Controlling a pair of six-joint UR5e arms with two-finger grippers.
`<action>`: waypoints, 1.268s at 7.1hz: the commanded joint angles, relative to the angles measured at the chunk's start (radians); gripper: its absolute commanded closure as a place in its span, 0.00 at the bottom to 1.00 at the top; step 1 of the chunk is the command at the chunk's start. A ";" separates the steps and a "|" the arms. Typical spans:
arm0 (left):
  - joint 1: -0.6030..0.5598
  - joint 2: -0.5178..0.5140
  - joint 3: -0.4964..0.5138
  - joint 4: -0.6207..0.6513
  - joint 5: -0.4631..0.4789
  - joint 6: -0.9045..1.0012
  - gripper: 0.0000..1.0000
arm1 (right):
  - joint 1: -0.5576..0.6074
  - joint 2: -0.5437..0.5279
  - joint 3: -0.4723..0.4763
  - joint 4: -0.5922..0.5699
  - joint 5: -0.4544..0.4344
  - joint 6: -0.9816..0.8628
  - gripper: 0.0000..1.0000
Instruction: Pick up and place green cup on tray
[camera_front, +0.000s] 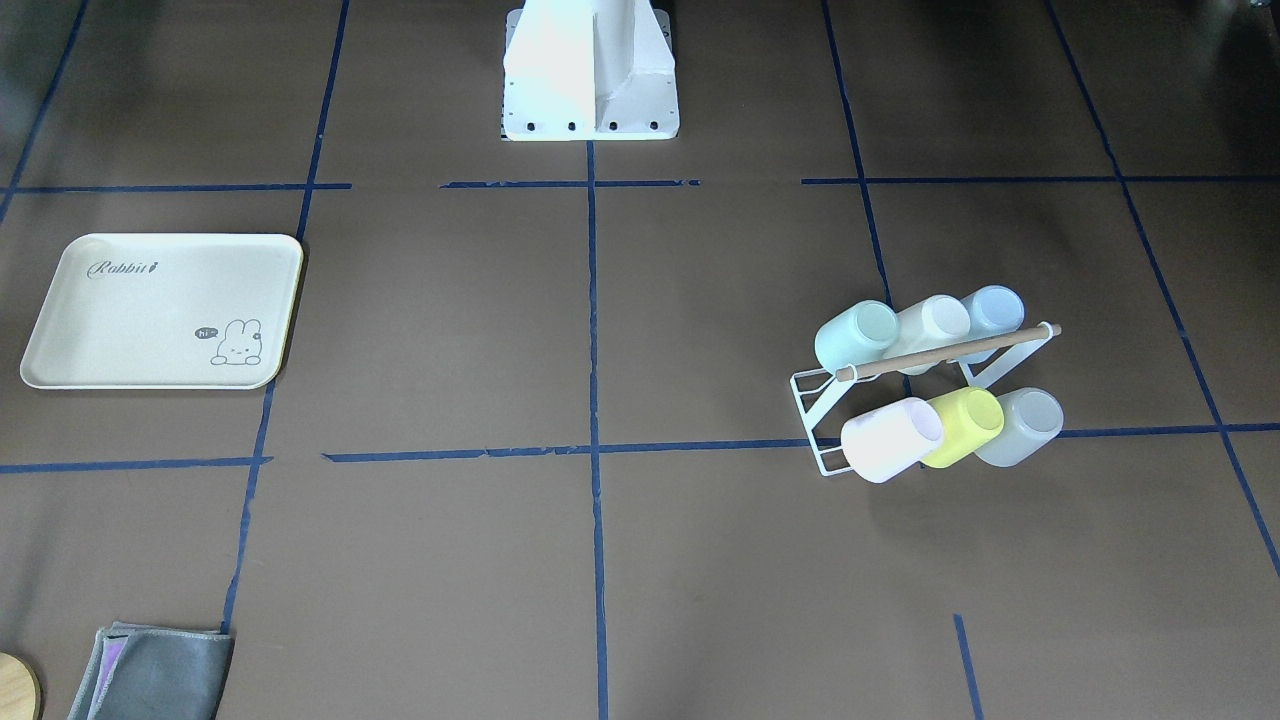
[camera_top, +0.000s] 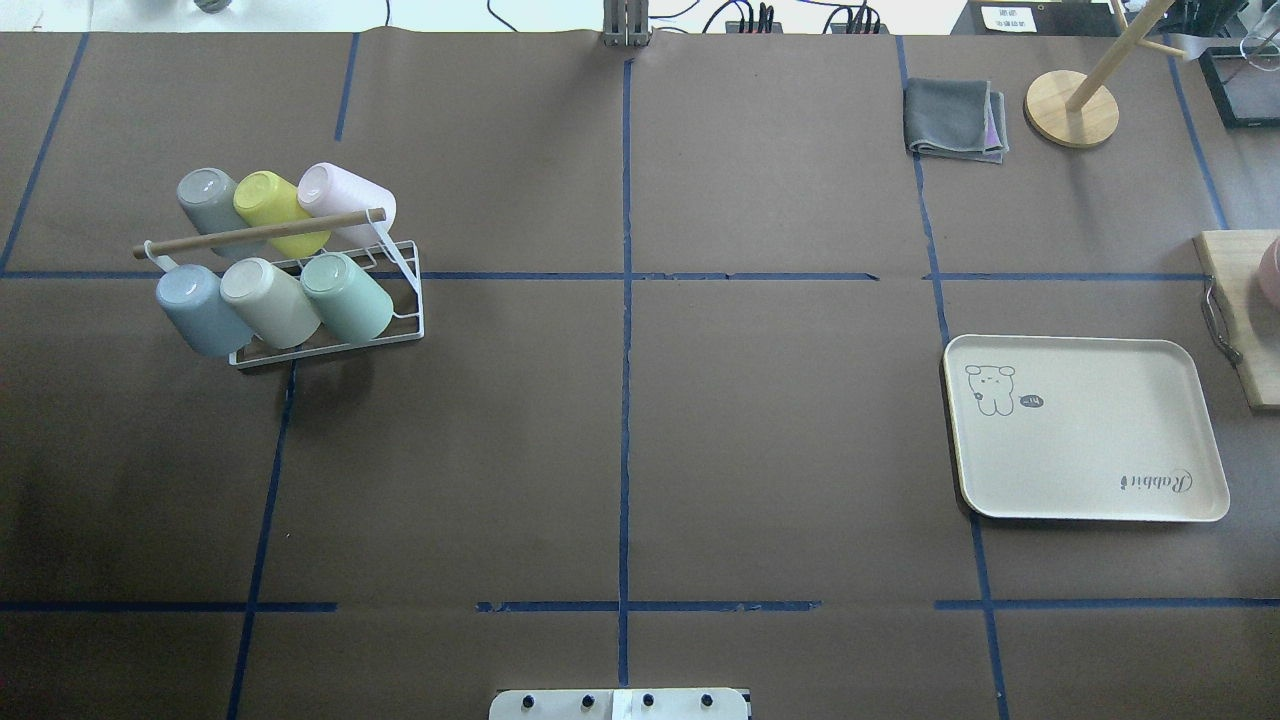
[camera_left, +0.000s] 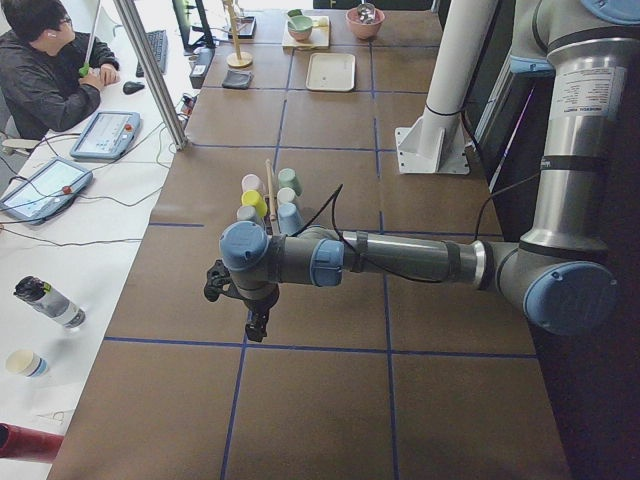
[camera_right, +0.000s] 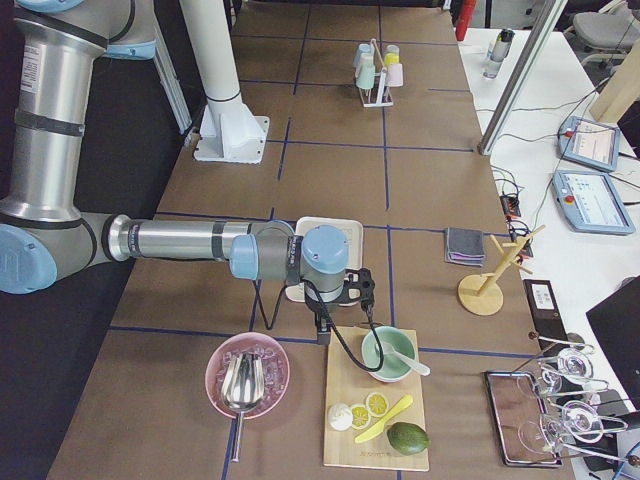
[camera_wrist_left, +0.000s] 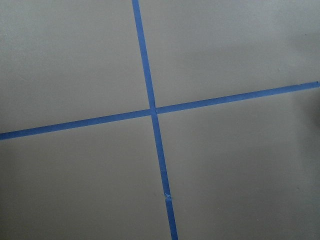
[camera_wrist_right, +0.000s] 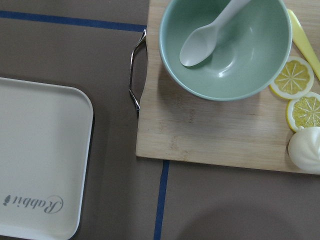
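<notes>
The green cup (camera_top: 350, 297) is a pale mint tumbler lying tilted on a white wire rack (camera_top: 405, 330), at the end of the row nearest the table's centre line. It also shows in the front view as the green cup (camera_front: 855, 335). The cream tray (camera_top: 1085, 470) with the "Rabbit" script lies flat on the robot's right side, with nothing on it; the tray (camera_wrist_right: 40, 165) fills the left of the right wrist view. My left gripper (camera_left: 257, 322) hangs over bare table short of the rack. My right gripper (camera_right: 322, 328) hovers between tray and cutting board. Both are open.
The rack also holds blue, cream, grey, yellow-green and pink cups under a wooden bar (camera_top: 260, 232). A cutting board (camera_wrist_right: 210, 140) with a mint bowl (camera_wrist_right: 225, 47), spoon and lemon slices lies beside the tray. A grey cloth (camera_top: 955, 120) and wooden stand (camera_top: 1072, 108) sit far right. A person (camera_left: 45, 75) sits at the side desk.
</notes>
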 joint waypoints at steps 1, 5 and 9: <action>0.002 0.000 0.001 -0.001 0.001 0.000 0.00 | 0.000 -0.008 -0.002 0.091 0.008 -0.004 0.00; 0.003 0.000 -0.004 -0.003 0.000 0.000 0.00 | -0.041 -0.007 -0.002 0.173 0.135 0.132 0.00; 0.008 -0.002 -0.001 -0.004 0.002 0.000 0.00 | -0.380 -0.010 -0.046 0.606 -0.041 0.738 0.00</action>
